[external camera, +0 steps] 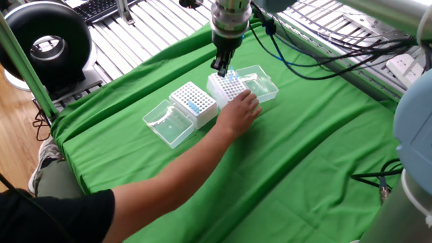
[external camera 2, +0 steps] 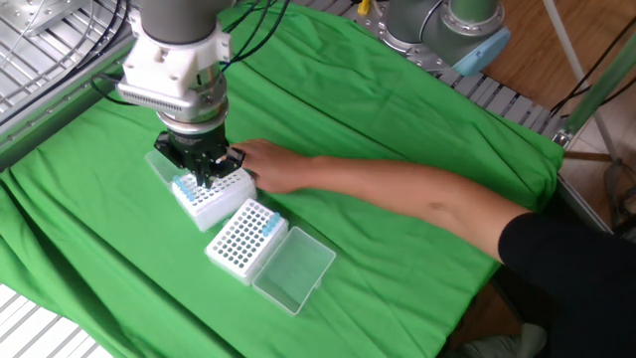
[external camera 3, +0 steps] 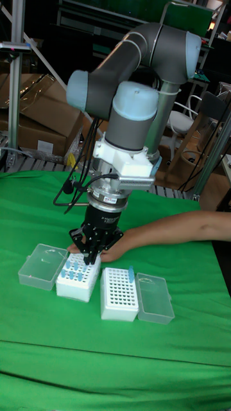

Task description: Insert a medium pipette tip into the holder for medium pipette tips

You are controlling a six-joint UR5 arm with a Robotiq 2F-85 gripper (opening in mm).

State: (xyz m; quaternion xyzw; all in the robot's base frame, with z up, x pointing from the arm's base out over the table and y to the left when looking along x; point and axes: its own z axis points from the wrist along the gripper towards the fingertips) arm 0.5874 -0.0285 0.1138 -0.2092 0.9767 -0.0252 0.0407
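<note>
My gripper (external camera: 223, 67) (external camera 2: 206, 177) (external camera 3: 90, 257) hangs just above a white tip box (external camera: 228, 88) (external camera 2: 211, 199) (external camera 3: 78, 277) that holds blue tips. Its fingers are closed together, and no pipette tip shows below them. A person's hand (external camera: 241, 108) (external camera 2: 254, 165) presses on that box's near side. Beside it stands a second white rack, the holder (external camera: 194, 101) (external camera 2: 243, 237) (external camera 3: 119, 293), with mostly bare holes and a short row of blue tips.
Each box has a clear lid folded open flat: one (external camera: 261, 82) (external camera 2: 162, 163) (external camera 3: 41, 264) by the tip box, the other (external camera: 167, 123) (external camera 2: 294, 268) (external camera 3: 154, 297) by the holder. The person's forearm (external camera 2: 397, 194) (external camera 3: 173, 230) stretches across the green cloth (external camera: 304, 155).
</note>
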